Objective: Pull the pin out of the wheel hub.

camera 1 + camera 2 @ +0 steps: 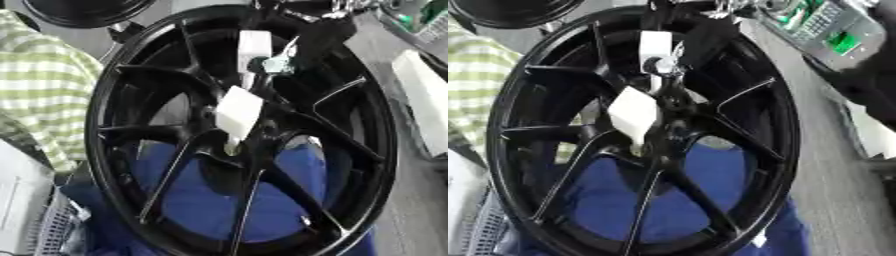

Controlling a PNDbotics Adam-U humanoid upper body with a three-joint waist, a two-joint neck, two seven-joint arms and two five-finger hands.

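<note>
A black multi-spoke wheel [175,165] fills the view, standing tilted over blue cloth [210,200]. At its hub [667,107] sit two white blocks — one [238,114] at centre, one [254,46] toward twelve o'clock — with a small pale pin-like piece [278,64] beside the upper block. A dark hand [328,27] reaches in at one o'clock; whether its fingers grip anything cannot be told.

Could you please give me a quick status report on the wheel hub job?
Only right hand clearly in view. White pins sit at black wheel hub, not yet pulled. Nothing blocking them.
</note>
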